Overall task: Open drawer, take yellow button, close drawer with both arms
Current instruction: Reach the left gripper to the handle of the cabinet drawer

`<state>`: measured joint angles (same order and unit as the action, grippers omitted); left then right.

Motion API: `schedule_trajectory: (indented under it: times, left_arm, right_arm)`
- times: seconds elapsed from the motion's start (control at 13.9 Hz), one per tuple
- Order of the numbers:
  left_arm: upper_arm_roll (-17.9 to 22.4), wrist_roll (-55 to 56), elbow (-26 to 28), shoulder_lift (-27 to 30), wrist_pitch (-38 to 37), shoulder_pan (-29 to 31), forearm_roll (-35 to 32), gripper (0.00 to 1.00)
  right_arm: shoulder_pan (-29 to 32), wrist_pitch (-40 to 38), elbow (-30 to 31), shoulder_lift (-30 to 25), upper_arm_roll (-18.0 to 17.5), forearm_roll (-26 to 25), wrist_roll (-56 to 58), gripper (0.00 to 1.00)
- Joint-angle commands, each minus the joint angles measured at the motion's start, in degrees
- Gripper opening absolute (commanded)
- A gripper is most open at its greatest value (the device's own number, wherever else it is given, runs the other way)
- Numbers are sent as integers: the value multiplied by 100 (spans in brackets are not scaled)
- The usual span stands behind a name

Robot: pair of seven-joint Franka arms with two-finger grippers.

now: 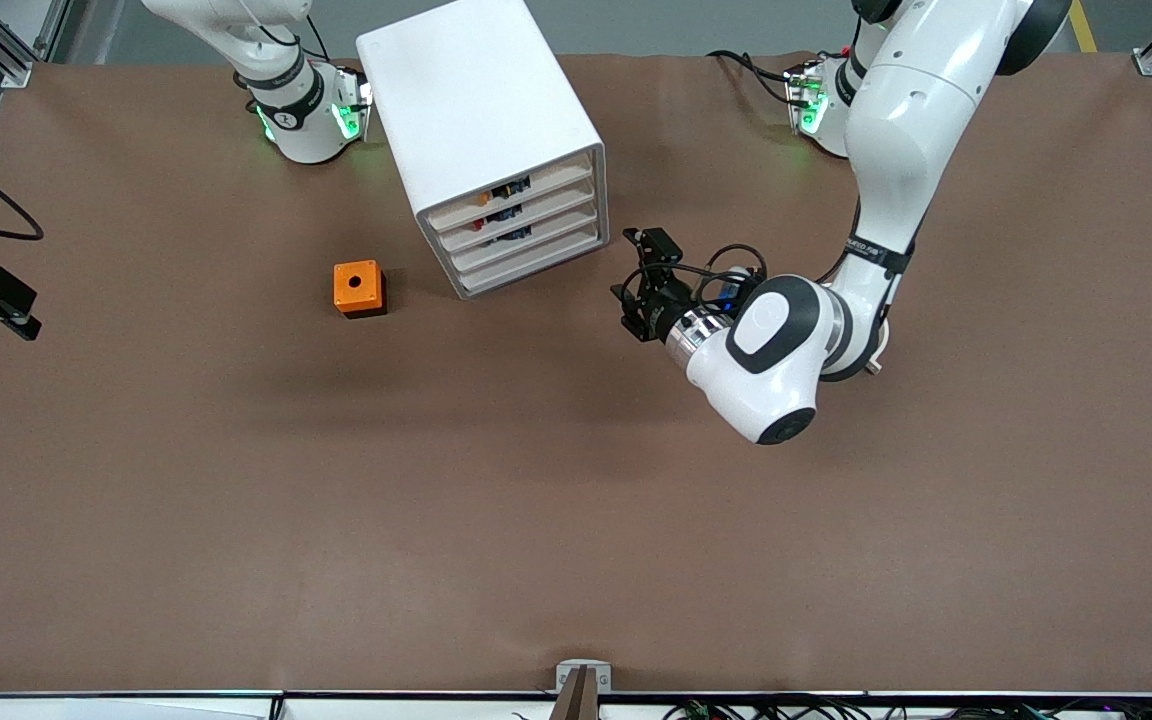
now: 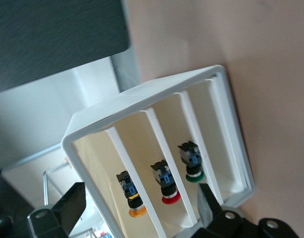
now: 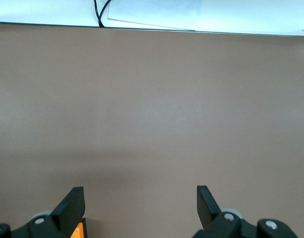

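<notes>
**A:** What do we lose sight of, starting nearest us?

**B:** On the brown table (image 1: 576,520), not much. The left gripper (image 1: 639,270) hangs well above it, just in front of the drawer fronts. Its black fingers are spread wide and hold nothing, though the arm's white wrist covers part of it. The right gripper (image 3: 140,203) waits over the right arm's end of the table, with its fingers also wide and empty. Our front view cuts it off at the edge. Its wrist view catches only a corner of the small orange cube with a hole (image 1: 358,288).

**A:** And the task's things?

**B:** The shallow white plastic top drawer (image 1: 546,181) sits shut in the boxy white cabinet (image 1: 481,100), level with the three drawers below it. Its long edge runs across the cabinet's front, which faces the front camera and the left arm's end. Inside it lies the tiny orange-capped button with a blue-black body (image 2: 131,196). As far as we can tell, it lies on its side with the cap toward the drawer's left end. A red-capped button (image 2: 166,186) and a green-capped button (image 2: 191,161) lie the same way in the two drawers below. The lowest drawer looks empty.

**A:** Any writing?

**B:** The black band on the left arm carries lettering that we cannot read.
</notes>
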<state>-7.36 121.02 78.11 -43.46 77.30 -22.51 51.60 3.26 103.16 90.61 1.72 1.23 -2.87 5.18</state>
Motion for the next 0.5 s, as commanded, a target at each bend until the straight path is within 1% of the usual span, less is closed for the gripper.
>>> schedule_trajectory:
  times: [0.0, 0.07, 0.14, 0.22, 0.29, 0.43]
  left_arm:
    - [-11, 684, -165, -268, -259, -95, 201, 98]
    - [-11, 799, -156, -312, -382, -156, 210, 96]
    - [-11, 913, -156, -382, -487, -235, 297, 87]
    - [-11, 940, -147, -409, -540, -280, 419, 73]
    - [-11, 941, -147, -427, -593, -350, 482, 66]
    - [-11, 941, -139, -444, -664, -517, 622, 60]
  right_arm:
    - [70, -15, -26, -31, -62, -21, -26, 100]
    - [70, -15, -26, -31, -62, -12, -26, 100]
    - [70, -15, -26, -31, -62, -12, -26, 100]
    - [61, -15, -26, -31, -62, -12, -26, 100]
    - [70, -15, -26, -31, -62, -12, -26, 100]
    - [61, -15, -26, -31, -62, -21, -26, 100]
